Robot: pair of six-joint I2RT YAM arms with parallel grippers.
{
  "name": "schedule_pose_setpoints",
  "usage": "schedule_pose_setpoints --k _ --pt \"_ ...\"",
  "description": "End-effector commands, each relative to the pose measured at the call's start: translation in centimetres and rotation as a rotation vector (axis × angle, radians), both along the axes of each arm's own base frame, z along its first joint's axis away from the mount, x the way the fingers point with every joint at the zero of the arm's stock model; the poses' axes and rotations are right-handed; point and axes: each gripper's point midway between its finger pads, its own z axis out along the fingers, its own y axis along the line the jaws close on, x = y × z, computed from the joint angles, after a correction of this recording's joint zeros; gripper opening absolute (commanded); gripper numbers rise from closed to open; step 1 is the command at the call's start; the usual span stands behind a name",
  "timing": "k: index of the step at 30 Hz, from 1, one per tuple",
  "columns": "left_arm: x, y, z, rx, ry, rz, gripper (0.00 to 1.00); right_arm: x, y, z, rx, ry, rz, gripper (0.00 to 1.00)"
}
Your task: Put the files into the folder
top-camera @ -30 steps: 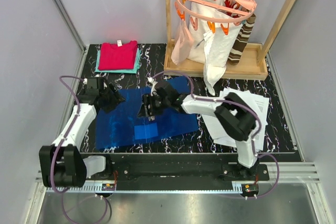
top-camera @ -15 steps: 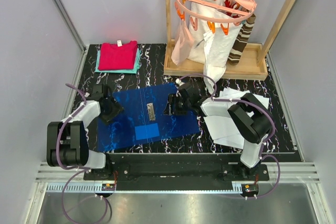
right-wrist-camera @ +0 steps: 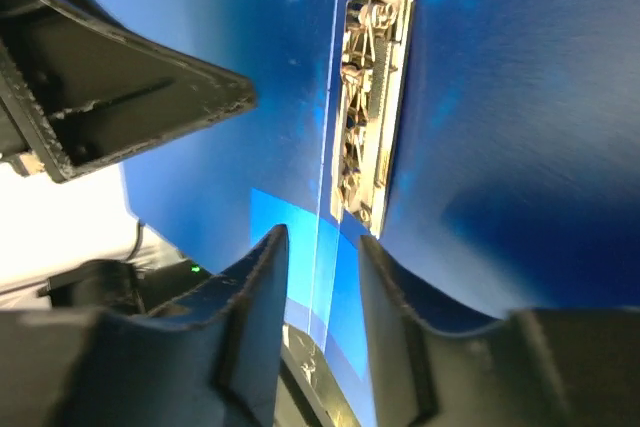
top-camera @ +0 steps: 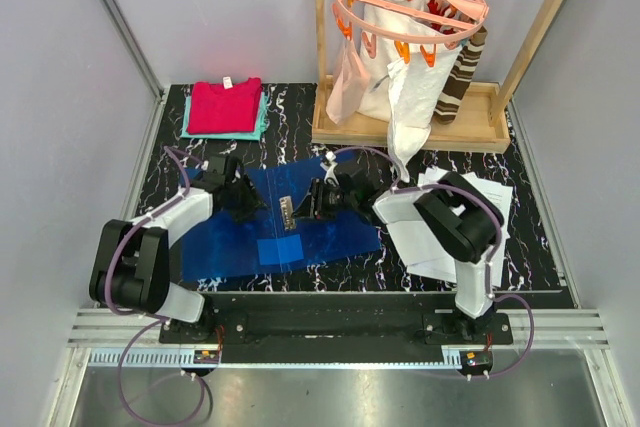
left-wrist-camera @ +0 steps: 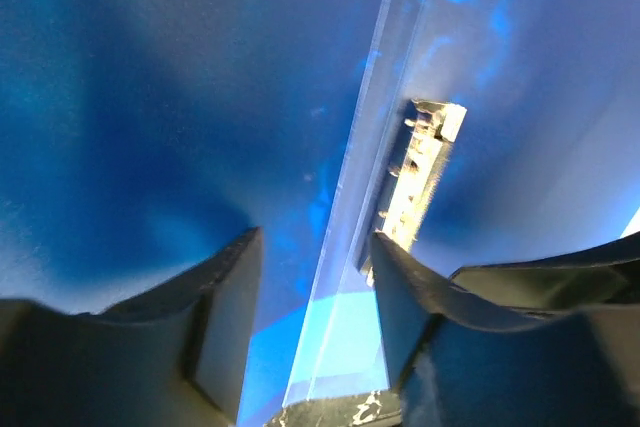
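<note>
The blue folder point(top-camera: 325, 237) lies opened flat on the table, with a metal clip point(top-camera: 288, 213) along its middle fold. My left gripper point(top-camera: 246, 203) is open just left of the clip, low over the folder point(left-wrist-camera: 150, 97); the fold line and clip point(left-wrist-camera: 415, 177) show between and beyond its fingers. My right gripper point(top-camera: 314, 199) is open just right of the clip point(right-wrist-camera: 370, 107), low over the folder point(right-wrist-camera: 520, 97), holding nothing. The files point(top-camera: 455, 222), white printed sheets, lie in a loose stack to the right of the folder, partly under my right arm.
Red and teal folded cloths point(top-camera: 225, 107) lie at the back left. A wooden stand point(top-camera: 410, 127) with an orange peg hanger point(top-camera: 410, 2) and hanging white garments stands at the back right. The left gripper's finger point(right-wrist-camera: 120, 77) shows in the right wrist view.
Both grippers have moved inward toward the folder's middle fold and clip; the left came right from the folder's left edge, the right shifted slightly left. The folder lies flat.
</note>
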Motion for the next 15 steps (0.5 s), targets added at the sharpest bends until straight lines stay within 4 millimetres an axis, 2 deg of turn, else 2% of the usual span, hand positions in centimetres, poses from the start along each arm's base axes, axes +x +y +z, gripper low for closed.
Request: schedule_pose_setpoints --k 1,9,15 --pt "0.2 0.0 -1.4 -0.018 -0.011 0.044 0.48 -0.8 2.4 0.7 0.166 0.054 0.05 0.39" --pt "-1.0 -0.1 -4.0 -0.01 0.032 0.045 0.45 -1.6 2.9 -1.6 0.182 0.088 0.076 0.34" --pt "-1.4 0.1 -4.5 0.009 0.038 0.04 0.44 -2.3 3.4 -1.6 0.227 0.106 0.101 0.29"
